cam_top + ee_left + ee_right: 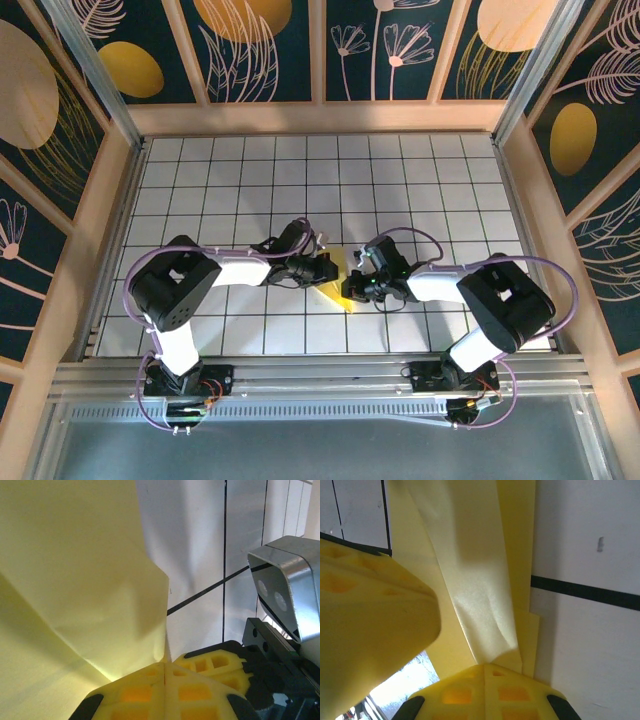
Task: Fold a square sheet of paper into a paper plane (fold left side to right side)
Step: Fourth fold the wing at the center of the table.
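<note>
Top external view has the two arms reaching toward each other over the middle of the white gridded bench point(250, 180), the left pincer point(326, 268) and the right pincer point(357, 283) close together with the yellow paper point(338, 285) between them. The paper shows there as a small creased wedge, its point toward the near edge of the bench, lying slightly right of centre and partly covered by both pincers. From the left wrist, the left pincer's yellow fingers point(145, 695) are pressed fully together, and the lower edge of the paper runs down into the seam between them, so it is pinching the sheet; from there the paper rises up and to the left as a broad pale-yellow flap with a diagonal crease. One yellow finger of the right pincer sits just beside this pinch, and a silver camera housing point(287, 580) stands above it on the right. From the right wrist, the right pincer's fingers point(465, 695) are likewise closed tight, nipping a narrow folded strip of the paper, which has several overlapping layers stepped along its right edge. A finger of the left pincer looms large and blurred on the left, touching or nearly touching the paper.
</note>
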{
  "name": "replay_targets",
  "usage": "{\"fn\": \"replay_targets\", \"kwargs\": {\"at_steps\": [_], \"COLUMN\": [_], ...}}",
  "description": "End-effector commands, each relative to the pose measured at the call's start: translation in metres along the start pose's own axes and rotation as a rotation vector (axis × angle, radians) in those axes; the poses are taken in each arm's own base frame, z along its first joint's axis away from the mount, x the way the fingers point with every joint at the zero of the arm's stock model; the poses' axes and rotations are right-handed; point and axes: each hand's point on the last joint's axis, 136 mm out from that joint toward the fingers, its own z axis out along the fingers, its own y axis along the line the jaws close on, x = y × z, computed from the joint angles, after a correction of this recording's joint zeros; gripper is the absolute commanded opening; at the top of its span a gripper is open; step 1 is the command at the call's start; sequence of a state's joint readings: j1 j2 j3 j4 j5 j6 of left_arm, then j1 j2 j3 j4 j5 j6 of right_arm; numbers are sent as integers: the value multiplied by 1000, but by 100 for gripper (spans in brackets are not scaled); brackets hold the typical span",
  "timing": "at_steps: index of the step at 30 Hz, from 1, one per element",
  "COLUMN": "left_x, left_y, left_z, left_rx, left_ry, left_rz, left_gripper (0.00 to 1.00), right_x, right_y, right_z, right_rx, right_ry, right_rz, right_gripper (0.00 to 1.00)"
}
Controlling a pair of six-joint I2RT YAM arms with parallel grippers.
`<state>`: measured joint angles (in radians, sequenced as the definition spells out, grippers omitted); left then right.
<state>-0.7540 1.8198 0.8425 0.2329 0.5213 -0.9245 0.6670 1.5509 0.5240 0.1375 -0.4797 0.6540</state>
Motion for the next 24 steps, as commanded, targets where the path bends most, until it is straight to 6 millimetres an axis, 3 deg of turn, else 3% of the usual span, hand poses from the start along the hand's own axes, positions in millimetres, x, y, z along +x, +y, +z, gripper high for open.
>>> {"fn": "replay_targets", "kwargs": {"at_steps": [1,17,24], "left_x": [0,-12,-22], "left_y": [-1,40,56], "left_z": [7,19,12], "left_rx": [16,-146,-185], "left_ry": [15,-45,-68], "left_rz": [-10,-41,-52], "left_gripper": [1,0,0], "right_x": [43,53,58], "right_y": [-78,-90,-96], "right_z": [3,-2,-3], "right_rx": [316,374,399], "right_ry": [103,137,162], "right_rz": [87,81,78], "right_gripper": [0,0,0]}}
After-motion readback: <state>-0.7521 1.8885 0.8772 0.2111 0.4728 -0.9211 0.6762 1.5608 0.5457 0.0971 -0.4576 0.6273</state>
